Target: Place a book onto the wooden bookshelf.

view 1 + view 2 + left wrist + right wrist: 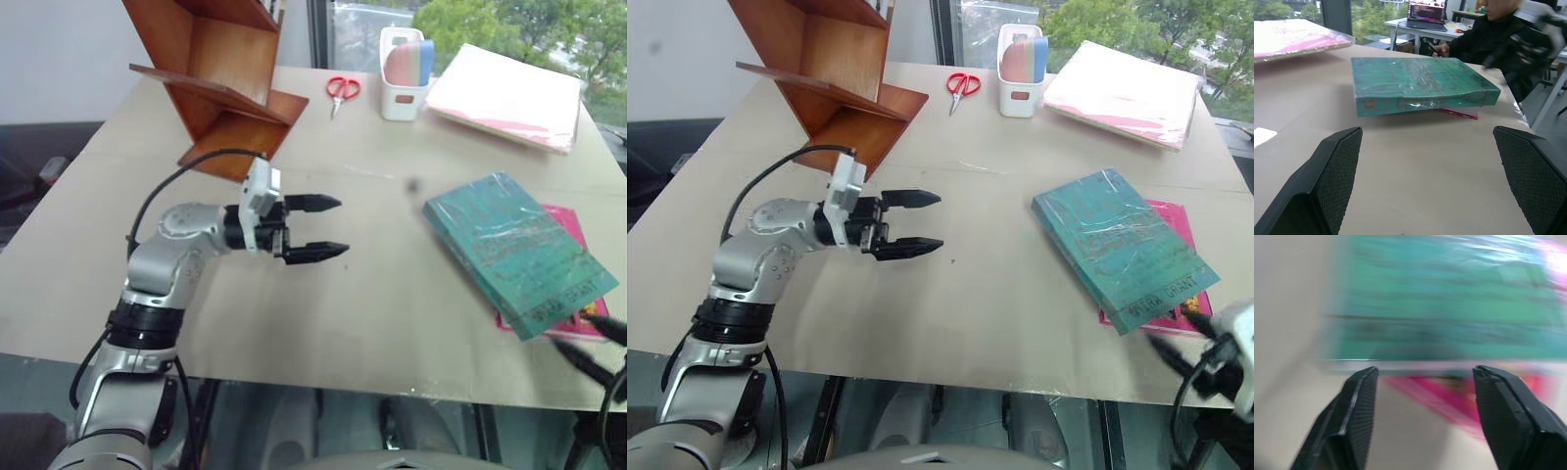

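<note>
Book (517, 253) flat on table (372, 294), atop pink book (573, 230). Right gripper (1425, 382) jaws apart, empty, just short of book's near edge. Left gripper (318, 228) wide (empty), well apart. Bookshelf (220, 78) at far-left corner.

The book (517, 251) carries dark printing on its teal cover — "MIRA GRANT". No other lettering, label or number can be made out anywhere.
</note>
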Motion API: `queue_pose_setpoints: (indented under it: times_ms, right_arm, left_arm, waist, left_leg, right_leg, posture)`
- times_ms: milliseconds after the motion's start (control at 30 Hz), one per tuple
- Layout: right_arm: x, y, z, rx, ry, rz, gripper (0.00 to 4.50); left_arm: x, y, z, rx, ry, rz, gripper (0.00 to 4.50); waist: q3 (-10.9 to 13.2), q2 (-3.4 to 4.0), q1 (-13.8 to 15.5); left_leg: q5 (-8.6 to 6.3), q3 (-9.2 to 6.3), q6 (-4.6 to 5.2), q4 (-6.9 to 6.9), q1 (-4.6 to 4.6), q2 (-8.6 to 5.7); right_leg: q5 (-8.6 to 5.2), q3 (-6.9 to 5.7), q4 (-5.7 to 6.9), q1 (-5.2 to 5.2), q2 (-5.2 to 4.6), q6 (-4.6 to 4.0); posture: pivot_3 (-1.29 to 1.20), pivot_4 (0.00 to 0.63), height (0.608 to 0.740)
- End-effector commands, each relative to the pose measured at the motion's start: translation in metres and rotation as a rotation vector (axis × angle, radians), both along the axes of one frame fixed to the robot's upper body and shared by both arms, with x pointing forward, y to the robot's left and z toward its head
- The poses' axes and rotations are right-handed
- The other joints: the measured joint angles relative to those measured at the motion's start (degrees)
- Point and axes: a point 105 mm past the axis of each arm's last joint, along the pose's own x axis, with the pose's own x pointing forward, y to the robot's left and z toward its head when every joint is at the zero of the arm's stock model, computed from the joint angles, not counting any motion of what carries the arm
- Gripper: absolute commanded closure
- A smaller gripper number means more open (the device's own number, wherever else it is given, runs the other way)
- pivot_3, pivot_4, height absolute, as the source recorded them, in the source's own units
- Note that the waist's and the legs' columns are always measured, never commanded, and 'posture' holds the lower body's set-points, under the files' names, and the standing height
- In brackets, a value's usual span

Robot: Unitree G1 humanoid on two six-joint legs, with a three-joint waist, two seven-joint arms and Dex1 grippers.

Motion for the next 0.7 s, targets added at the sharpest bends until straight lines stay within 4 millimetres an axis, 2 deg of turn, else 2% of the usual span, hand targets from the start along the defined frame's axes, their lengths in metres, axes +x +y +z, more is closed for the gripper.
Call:
queue_pose_setpoints:
  times_ms: [33, 67, 100, 200, 267, 367, 500, 600, 700]
  right_arm:
    - [0.007, -0.043, 0.020, -0.099, -0.036, -0.161, 1.90]
    - [0.011, -0.055, 0.023, -0.127, -0.032, -0.198, 2.40]
    - [0.014, -0.063, 0.024, -0.148, -0.026, -0.228, 2.68]
    - [0.040, -0.095, 0.027, -0.204, -0.012, -0.350, 3.99]
    - [0.055, -0.105, 0.029, -0.236, -0.014, -0.386, 4.47]
    - [0.091, -0.118, 0.025, -0.214, -0.003, -0.480, 4.47]
    - [0.130, -0.112, 0.019, 0.038, 0.069, -0.547, 4.47]
    - [0.147, -0.108, 0.022, 0.239, 0.088, -0.596, 4.47]
    - [0.158, -0.102, 0.016, 0.351, 0.141, -0.595, 4.47]
  left_arm:
    - [-0.004, 0.001, 0.006, 0.002, -0.047, -0.011, 0.00]
    - [-0.005, 0.002, 0.006, 0.002, -0.048, -0.005, 0.00]
    - [-0.005, 0.002, 0.007, 0.001, -0.048, 0.002, 0.00]
    - [-0.005, 0.005, 0.008, -0.001, -0.054, 0.026, 0.00]
    - [-0.006, 0.006, 0.007, 0.000, -0.057, 0.038, 0.00]
    - [-0.012, 0.009, 0.007, 0.005, -0.062, 0.056, 0.00]
    - [-0.019, 0.016, 0.012, -0.010, -0.070, 0.085, 0.00]
    - [-0.032, 0.019, 0.021, -0.049, -0.076, 0.038, 0.00]
    - [-0.045, 0.022, 0.023, -0.049, -0.074, -0.022, 0.00]
  waist:
    - [-0.04, 0.07, 0.00]
    - [-0.03, 0.10, -0.05]
    - [-0.04, 0.11, -0.05]
    - [-0.04, 0.11, -0.26]
    - [-0.04, 0.12, -0.57]
    - [-0.08, 0.17, -0.90]
    - [0.00, 0.39, -1.65]
    - [0.01, 0.41, -1.64]
    - [0.01, 0.42, -1.39]
  left_leg:
    - [0.00, 0.00, 0.00, 0.00, 0.00, 0.00]
    - [0.00, 0.01, 0.00, 0.01, 0.00, 0.00]
    - [0.00, 0.07, 0.01, 0.01, 0.01, -0.04]
    - [0.00, 0.17, 0.02, 0.01, 0.07, -0.03]
    - [0.00, 0.20, 0.02, 0.02, 0.14, 0.02]
    - [0.00, 0.27, 0.02, -0.02, 0.14, 0.04]
    - [0.01, 0.43, 0.02, 0.00, 0.15, 0.04]
    - [0.00, 0.49, 0.02, -0.03, 0.09, 0.02]
    - [0.00, 0.54, 0.02, -0.06, 0.06, 0.03]
  right_leg:
    - [0.00, 0.00, 0.00, 0.00, 0.00, 0.00]
    - [0.00, 0.01, 0.00, 0.00, 0.00, 0.00]
    - [0.00, 0.07, 0.02, -0.01, -0.03, 0.00]
    - [0.01, 0.16, 0.02, -0.01, -0.03, 0.01]
    - [0.01, 0.20, 0.05, 0.00, 0.01, 0.01]
    - [0.02, 0.25, 0.13, -0.05, 0.02, -0.02]
    - [0.03, 0.41, 0.22, -0.13, 0.01, -0.03]
    - [0.03, 0.44, 0.28, -0.25, 0.00, -0.03]
    - [0.03, 0.42, 0.23, -0.26, -0.02, -0.04]
  posture:
    - [0.00, 0.150, 0.740]
    - [0.00, 0.150, 0.740]
    - [0.00, 0.150, 0.740]
    - [0.00, 0.150, 0.740]
    - [0.00, 0.150, 0.740]
    - [0.00, 0.150, 0.740]
    - [0.00, 0.150, 0.740]
    - [0.00, 0.150, 0.740]
    - [0.00, 0.150, 0.740]
